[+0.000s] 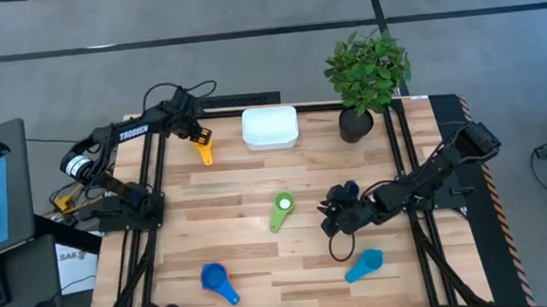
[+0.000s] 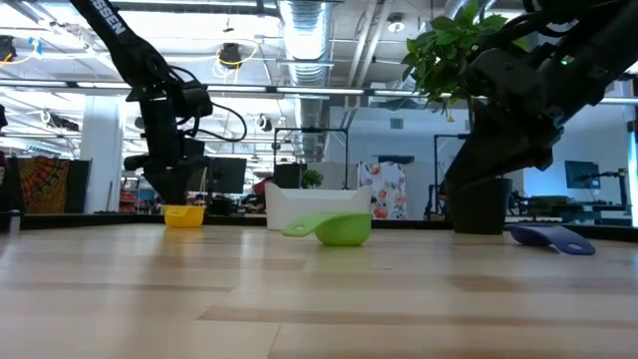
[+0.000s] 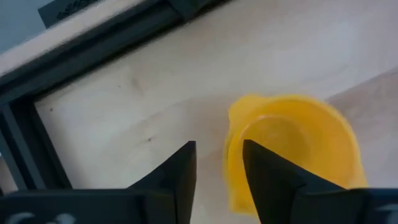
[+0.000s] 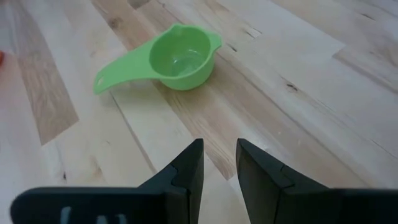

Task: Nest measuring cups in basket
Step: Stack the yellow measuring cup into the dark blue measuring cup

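Observation:
The yellow cup (image 1: 205,154) sits on the table left of the white basket (image 1: 270,128). My left gripper (image 3: 219,149) hangs straight over it, open by a narrow gap, with one finger over the cup's rim (image 3: 235,155). In the low view the left gripper (image 2: 179,194) reaches down to the yellow cup (image 2: 184,215). My right gripper (image 4: 219,146) is open by a narrow gap and holds nothing. It is low over the table, right of the green cup (image 4: 180,59). The dark blue cup (image 2: 548,237) lies beside it. The blue cup (image 1: 218,281) and the light blue cup (image 1: 363,264) lie near the near edge. My left gripper comes at the yellow cup from above, pointing down, and the cup stands on the table. One finger (image 3: 267,174) covers the rim's near side. Whether it touches the cup, I cannot tell.
A black plant pot (image 1: 356,126) with a leafy plant stands right of the basket near the far edge. Black frame rails (image 1: 153,199) run along the left and right sides. Bare wood lies between the green cup (image 1: 281,210) and the basket. No red or orange cup shows in the high view.

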Controlling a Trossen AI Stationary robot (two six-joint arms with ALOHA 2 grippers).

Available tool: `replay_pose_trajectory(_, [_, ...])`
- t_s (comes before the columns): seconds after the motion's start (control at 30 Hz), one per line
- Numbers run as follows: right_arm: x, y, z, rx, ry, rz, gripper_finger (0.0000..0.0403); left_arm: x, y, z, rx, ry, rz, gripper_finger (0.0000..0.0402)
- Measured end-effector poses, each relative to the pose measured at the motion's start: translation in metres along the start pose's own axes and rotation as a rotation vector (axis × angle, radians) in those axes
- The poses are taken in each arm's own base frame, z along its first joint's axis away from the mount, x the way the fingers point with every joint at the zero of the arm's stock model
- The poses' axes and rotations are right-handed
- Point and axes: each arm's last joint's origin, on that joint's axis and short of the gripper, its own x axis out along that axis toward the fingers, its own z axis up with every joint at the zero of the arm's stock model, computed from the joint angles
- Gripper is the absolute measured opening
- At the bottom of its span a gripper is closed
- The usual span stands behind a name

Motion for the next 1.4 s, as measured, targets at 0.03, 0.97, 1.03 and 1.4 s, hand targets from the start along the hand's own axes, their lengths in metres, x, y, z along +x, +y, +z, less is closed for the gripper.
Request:
replay_pose_trajectory(0.03, [0.0, 0.0, 0.0, 0.0, 0.0, 0.001, 0.0119, 0.001, 0.0, -0.001, 0.001, 0.003, 0.0, 0.0114])
replay_pose_trajectory(0.97, [-0.005, 0.006, -0.007, -0.019, 0.024, 0.047, 0.0119, -0.022, -0.013, -0.014, -0.021, 0.039, 0.043, 0.0])
replay_pose_trajectory(1.03, [-0.005, 0.006, -0.006, -0.021, 0.023, 0.046, 0.0119, -0.037, -0.02, -0.019, -0.015, 0.03, 0.069, 0.0])
replay_pose_trajectory(1.4, [0.003, -0.002, 0.004, -0.043, 0.007, 0.002, 0.0119, -0.123, -0.054, -0.065, -0.067, -0.091, -0.037, 0.0])
